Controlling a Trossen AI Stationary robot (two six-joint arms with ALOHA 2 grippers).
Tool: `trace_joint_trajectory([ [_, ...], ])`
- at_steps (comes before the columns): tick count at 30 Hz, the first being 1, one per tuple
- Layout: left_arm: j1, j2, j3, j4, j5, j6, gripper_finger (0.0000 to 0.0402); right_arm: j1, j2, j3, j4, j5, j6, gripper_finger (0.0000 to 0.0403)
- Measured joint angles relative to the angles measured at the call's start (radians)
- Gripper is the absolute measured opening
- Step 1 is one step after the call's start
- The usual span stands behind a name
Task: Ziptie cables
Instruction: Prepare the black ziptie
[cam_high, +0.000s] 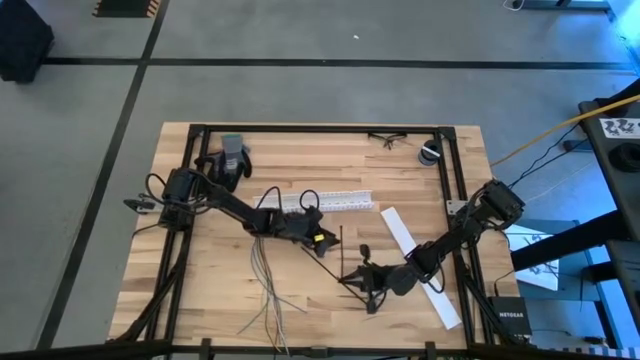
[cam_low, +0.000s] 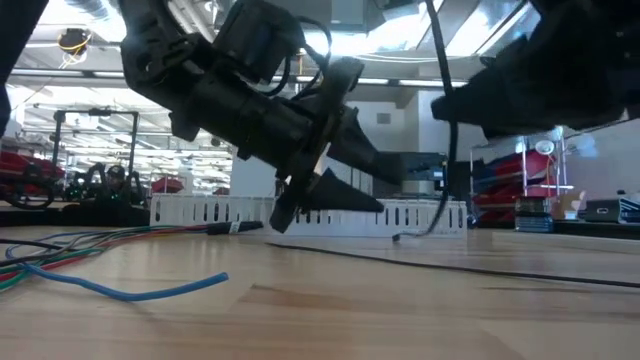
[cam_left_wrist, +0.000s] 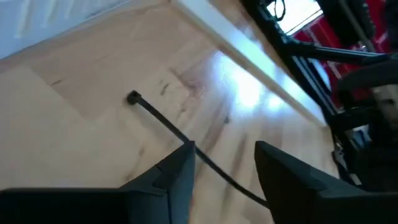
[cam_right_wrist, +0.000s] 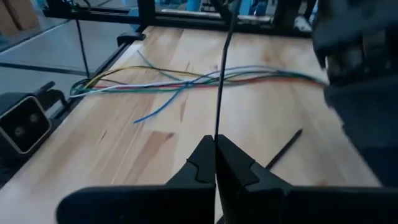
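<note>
Jaws pinched tight on one upright ziptie (cam_right_wrist: 219, 81), the right gripper (cam_right_wrist: 216, 163) holds it near the table's front, while the left gripper (cam_left_wrist: 224, 163) hovers part-open astride a second ziptie (cam_left_wrist: 163, 121) lying flat mid-table, gripping nothing. The cables (cam_high: 268, 282) sprawl loose at the front-left, beside both arms. The thin strip could twist or slip from the pinch, and unbundled wires may scatter when threaded.
</note>
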Motion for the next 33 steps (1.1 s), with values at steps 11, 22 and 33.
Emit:
trace_joint_trajectory([
  [11,-0.004,-0.001,0.001,-0.054,0.018,-0.07,0.0207,0.001,-0.001,0.055,0.0,0.049,-0.208,0.0],
  [22,-0.011,-0.003,0.002,-0.075,-0.019,-0.1,0.0198,0.023,-0.018,0.057,0.038,0.133,-0.289,0.0],
  [33,-0.037,0.003,0.001,-0.054,-0.043,-0.185,0.0198,0.026,-0.02,0.056,0.038,0.143,-0.314,0.0],
])
